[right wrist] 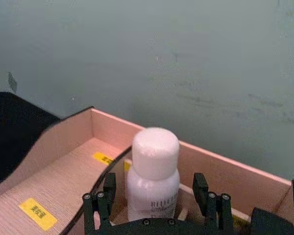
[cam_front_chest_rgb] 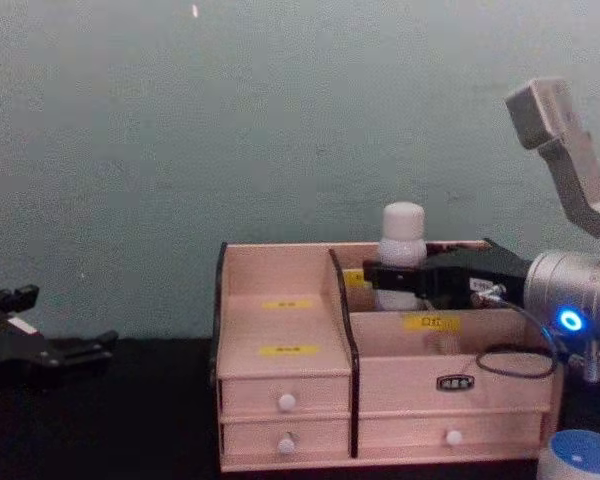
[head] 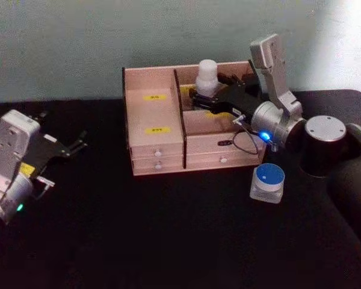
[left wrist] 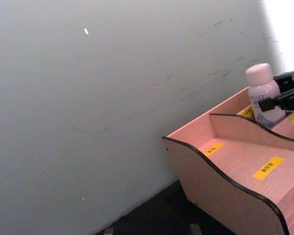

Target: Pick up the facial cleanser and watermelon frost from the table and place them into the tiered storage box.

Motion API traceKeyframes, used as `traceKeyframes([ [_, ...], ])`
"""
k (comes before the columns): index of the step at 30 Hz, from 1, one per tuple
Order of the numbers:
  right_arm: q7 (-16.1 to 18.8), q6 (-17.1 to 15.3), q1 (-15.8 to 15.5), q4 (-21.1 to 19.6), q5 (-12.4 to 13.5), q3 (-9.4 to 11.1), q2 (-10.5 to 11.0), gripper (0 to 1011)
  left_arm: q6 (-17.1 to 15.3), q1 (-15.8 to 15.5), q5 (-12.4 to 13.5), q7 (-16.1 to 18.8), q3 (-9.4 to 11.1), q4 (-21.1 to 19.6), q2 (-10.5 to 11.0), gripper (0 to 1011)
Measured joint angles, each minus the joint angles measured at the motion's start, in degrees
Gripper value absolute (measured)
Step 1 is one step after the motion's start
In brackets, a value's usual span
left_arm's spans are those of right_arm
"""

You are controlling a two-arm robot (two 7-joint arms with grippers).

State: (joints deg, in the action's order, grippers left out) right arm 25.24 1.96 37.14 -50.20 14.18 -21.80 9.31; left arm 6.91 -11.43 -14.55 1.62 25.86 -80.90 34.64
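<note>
The facial cleanser, a white bottle with a rounded cap, stands upright in the back right compartment of the tiered storage box. My right gripper reaches over the box and is open, one finger on either side of the bottle's lower body with a small gap on each side in the right wrist view. From the chest, the bottle rises above the black fingers. The watermelon frost, a small jar with a blue lid, sits on the table right of the box. My left gripper rests open at the far left.
The box has two left stepped shelves with yellow labels and small white-knobbed drawers in front. A pale wall stands right behind it. Dark tabletop stretches before the box and between it and my left arm. A black cable loops off my right wrist.
</note>
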Motion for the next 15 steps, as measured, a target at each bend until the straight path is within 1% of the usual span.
traceKeyframes([
  [1,0.0,0.0,0.0,0.0,0.0,0.0,0.0,1000,0.0,0.0,0.0,0.0,0.0,0.0,0.0,1001],
  [3,-0.4,0.1,-1.1,-2.3,0.0,0.3,0.4,1000,0.0,0.0,0.0,0.0,0.0,0.0,0.0,1001],
  [4,-0.4,0.1,-1.1,-2.3,0.0,0.3,0.4,1000,0.0,0.0,0.0,0.0,0.0,0.0,0.0,1001],
  [6,-0.8,0.1,-2.1,-4.8,0.0,0.7,0.9,1000,0.0,0.0,0.0,0.0,0.0,0.0,0.0,1001],
  [8,-1.0,0.0,-2.7,-6.0,0.0,1.0,1.1,1000,0.0,0.0,0.0,0.0,0.0,0.0,0.0,1001],
  [9,-1.3,-0.1,-3.2,-7.3,0.2,1.3,1.3,1000,0.0,0.0,0.0,0.0,0.0,0.0,0.0,1001],
  [10,-1.3,-0.1,-3.2,-7.3,0.2,1.3,1.3,1000,0.0,0.0,0.0,0.0,0.0,0.0,0.0,1001],
  [12,-1.8,-0.5,-4.4,-9.9,0.8,2.1,1.9,1000,0.0,0.0,0.0,0.0,0.0,0.0,0.0,1001],
  [15,-2.2,-1.1,-5.4,-12.3,1.3,2.7,2.5,1000,0.0,0.0,0.0,0.0,0.0,0.0,0.0,1001],
])
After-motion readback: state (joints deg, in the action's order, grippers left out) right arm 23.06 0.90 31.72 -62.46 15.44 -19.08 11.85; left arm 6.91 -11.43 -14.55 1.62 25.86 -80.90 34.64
